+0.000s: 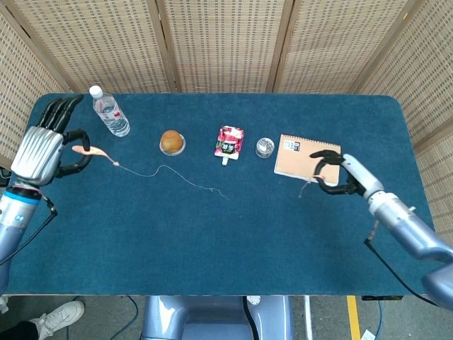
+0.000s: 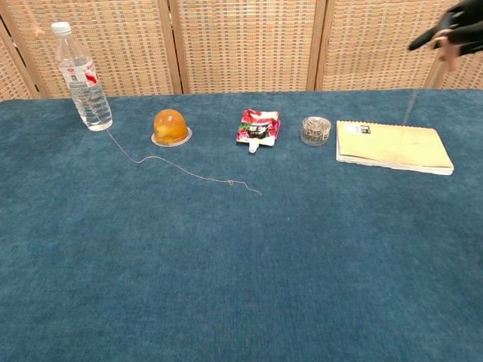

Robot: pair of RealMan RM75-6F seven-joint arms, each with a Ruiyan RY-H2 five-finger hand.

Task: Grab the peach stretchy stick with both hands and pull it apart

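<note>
While the left hand [image 1: 44,145] hangs over the left end of the dark blue felt-covered table [image 1: 233,248], it pinches one end of the peach stretchy stick [image 1: 95,151] between its thumb and a finger, and its other fingers point away toward the woven cane screen [image 1: 226,42]. That peach piece is short and soft. From its tip a very thin, pale thread of the same stuff [image 1: 177,173] runs in loose wiggles across the cloth and ends near the middle of the table, in front of the snacks.

Over on the other side, the right hand [image 1: 334,175] floats above the near edge of the tan spiral-bound notebook [image 1: 304,157]. Its thumb and a finger are curled toward each other, and a small thin strand [image 1: 306,188] hangs down from them. It looks like a broken bit of the stretchy stuff, but it is too tiny to be sure. In the chest view only the dark fingertips of this hand [image 2: 453,26] show, up in the top right corner.

Along the back of the table stands a clear plastic water bottle with a white cap [image 1: 109,112]. Next comes a round orange jelly cup [image 1: 172,142], then a red and white snack pouch [image 1: 228,142], and then a little clear round tub [image 1: 265,147] just beside the notebook.
</note>
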